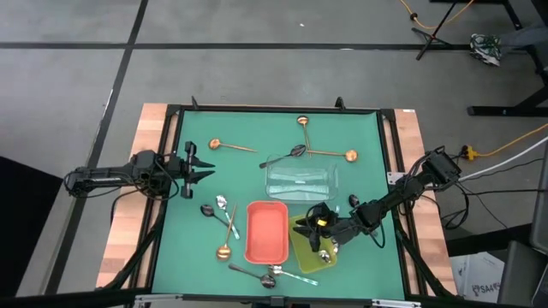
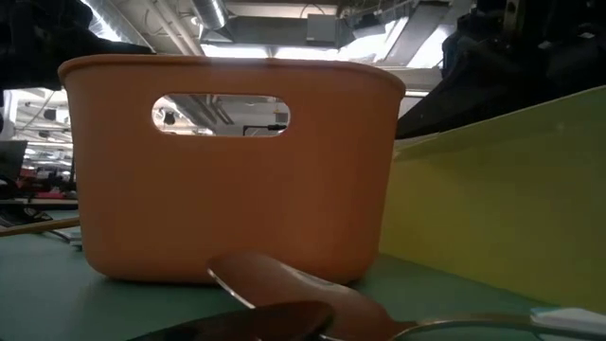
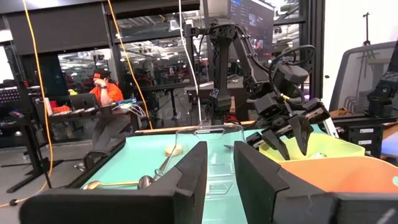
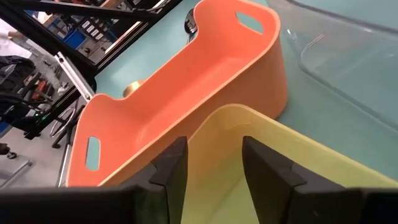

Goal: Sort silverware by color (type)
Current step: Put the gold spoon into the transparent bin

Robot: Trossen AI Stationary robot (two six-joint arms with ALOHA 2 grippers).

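Silverware lies scattered on the green mat. Copper spoons (image 1: pixel 231 147) (image 1: pixel 303 127) (image 1: pixel 332 154) and a dark spoon (image 1: pixel 293 151) lie near the far edge. A silver spoon (image 1: pixel 222 203), a black spoon (image 1: pixel 208 210) and a copper spoon (image 1: pixel 228 233) lie left of the red tray (image 1: pixel 266 231). Two more (image 1: pixel 253 275) (image 1: pixel 294 275) lie at the near edge. One silver spoon (image 1: pixel 324 255) lies in the yellow-green tray (image 1: pixel 301 254). My right gripper (image 1: pixel 310 226) (image 4: pixel 211 165) is open and empty over that tray's far end. My left gripper (image 1: pixel 202 167) (image 3: pixel 219 168) waits open at the mat's left side.
A clear tray (image 1: pixel 300 180) sits behind the red and yellow-green trays, which stand side by side. The low view is filled by the red tray's end wall (image 2: pixel 232 161) and the yellow-green tray (image 2: pixel 502 199), with spoon bowls (image 2: pixel 284 284) close in front. A person (image 3: pixel 102 93) sits beyond the table.
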